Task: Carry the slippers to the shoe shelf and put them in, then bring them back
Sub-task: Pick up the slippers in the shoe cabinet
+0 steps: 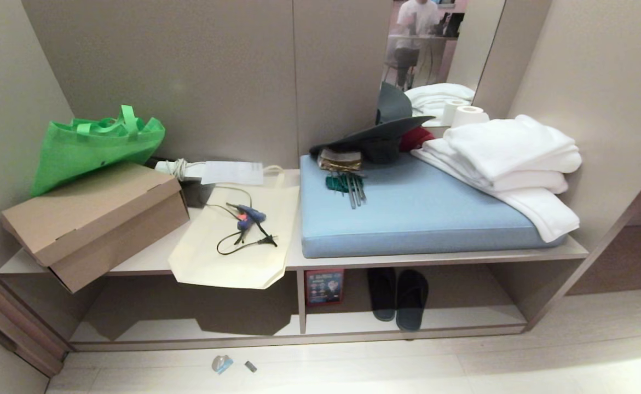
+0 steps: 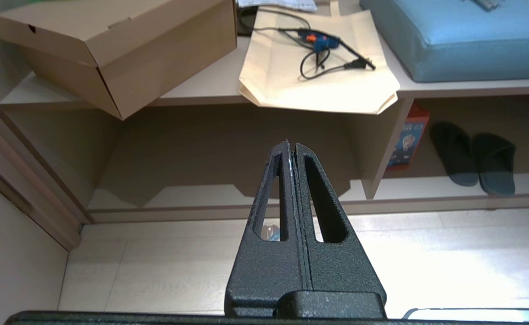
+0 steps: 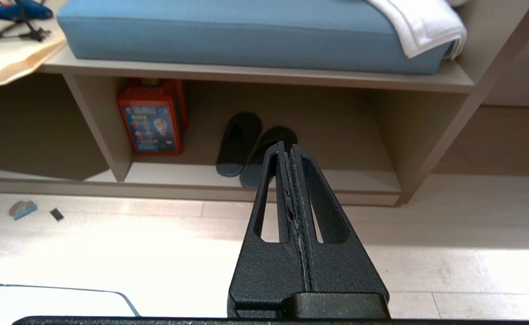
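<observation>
The slippers were seen lying side by side in the right-hand compartment of the shoe shelf, toes turned inward and heels at the front edge, with one heel slightly overhanging. A red box stood just beside the divider, near the left slipper but apart from it.

Both arms were held back from the shelf, above the floor. The left claw was shown with its fingers pressed together and nothing between them, aimed at the empty left compartment. The right claw was likewise closed on nothing, pointed roughly toward the slippers, which lay well ahead of and below its tip.

Several risks could be judged from this arrangement. The compartment was low and roofed by the board carrying the blue cushion, so a steep approach might strike that board. The slippers were soft and thin-soled; a pinch on one edge could let them fold or slip out. As the pair lay touching, a single grasp might drag only one, or push both deeper. A careless sweep could also knock over the red box. Whether the overhanging heel offered a clean grip could not be settled from these views.
</observation>
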